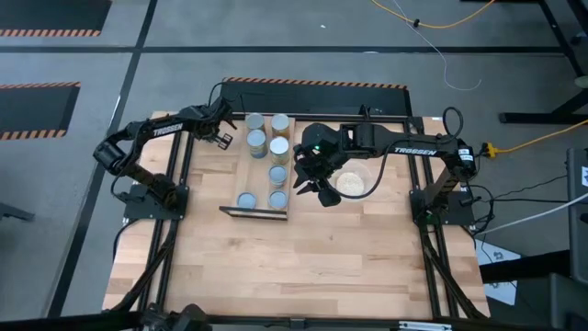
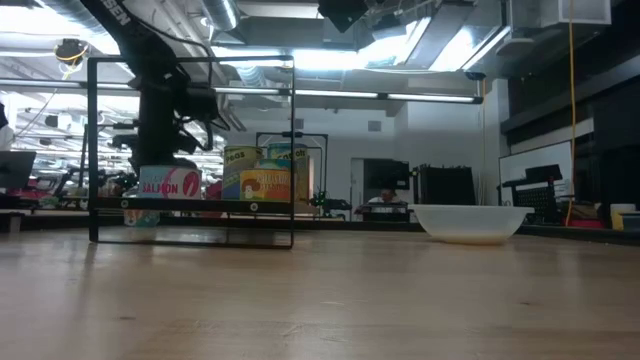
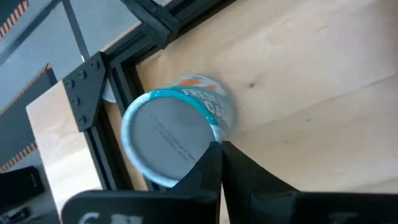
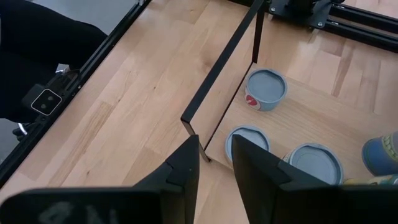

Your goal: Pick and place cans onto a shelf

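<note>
Seven cans (image 1: 267,158) stand on the shelf (image 1: 287,188), and a teal-labelled can (image 3: 174,134) sits on the table (image 1: 303,267) just beside the shelf's far end. The left tool (image 1: 223,138) hangs over that can with its fingers (image 3: 214,163) pressed together, gripping nothing. The right tool (image 1: 315,188) hovers between the shelf and the clear bowl (image 1: 354,181), fingers slightly spread and empty.

In the left wrist view, the near rim of the teal-labelled can (image 3: 177,134) is hidden behind the left gripper (image 3: 222,163), and its label reads only in part. The right wrist view's edge cuts off a can (image 4: 384,154). The labels of the cans (image 1: 266,156) are unreadable from above.
</note>
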Controlling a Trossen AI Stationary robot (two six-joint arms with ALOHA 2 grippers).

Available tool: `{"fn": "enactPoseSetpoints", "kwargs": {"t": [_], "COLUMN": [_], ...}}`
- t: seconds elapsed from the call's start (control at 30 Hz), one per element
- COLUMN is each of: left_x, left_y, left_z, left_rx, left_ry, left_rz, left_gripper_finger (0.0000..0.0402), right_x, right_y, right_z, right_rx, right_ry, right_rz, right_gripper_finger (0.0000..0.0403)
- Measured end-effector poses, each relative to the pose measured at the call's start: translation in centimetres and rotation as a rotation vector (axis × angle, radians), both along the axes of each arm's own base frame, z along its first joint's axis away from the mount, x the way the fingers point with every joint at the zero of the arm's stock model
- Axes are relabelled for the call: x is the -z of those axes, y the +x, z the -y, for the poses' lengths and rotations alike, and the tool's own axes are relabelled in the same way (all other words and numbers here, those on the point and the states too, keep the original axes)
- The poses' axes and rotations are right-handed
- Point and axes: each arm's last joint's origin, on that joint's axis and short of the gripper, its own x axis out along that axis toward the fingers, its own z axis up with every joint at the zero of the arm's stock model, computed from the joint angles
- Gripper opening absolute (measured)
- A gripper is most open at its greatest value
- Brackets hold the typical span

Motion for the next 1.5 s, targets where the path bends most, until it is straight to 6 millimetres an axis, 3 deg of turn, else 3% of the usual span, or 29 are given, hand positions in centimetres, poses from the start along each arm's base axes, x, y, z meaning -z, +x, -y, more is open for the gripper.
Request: {"fn": "enactPoseSetpoints", "kwargs": {"t": [0.47, 0.77, 1.13, 1.5], "left_x": [-2.4, -2.9, 0.4, 1.4], "left_y": [0.3, 0.0, -0.9, -0.7], "left_z": [3.5, 2.9, 2.4, 4.2], "left_rx": [0.065, 0.0, -0.056, -0.051], "left_ry": [-0.041, 0.089, 0.056, -0.041], "left_rz": [0.045, 0.008, 0.041, 0.042], "left_gripper_finger": [0.0001, 0.0001, 0.0, 0.0], "right_x": [0.0, 0.0, 0.0, 0.0], "right_y": [0.0, 0.0, 0.0, 0.0], "right_z": [0.0, 0.0, 0.0, 0.0], "right_rx": [-0.008, -0.011, -0.012, -0.012], "right_ry": [-0.007, -0.01, -0.01, -0.01], "right_rz": [0.004, 0.006, 0.006, 0.006], "right_gripper_finger": [0.0099, 0.0099, 0.0099, 0.0099]}}
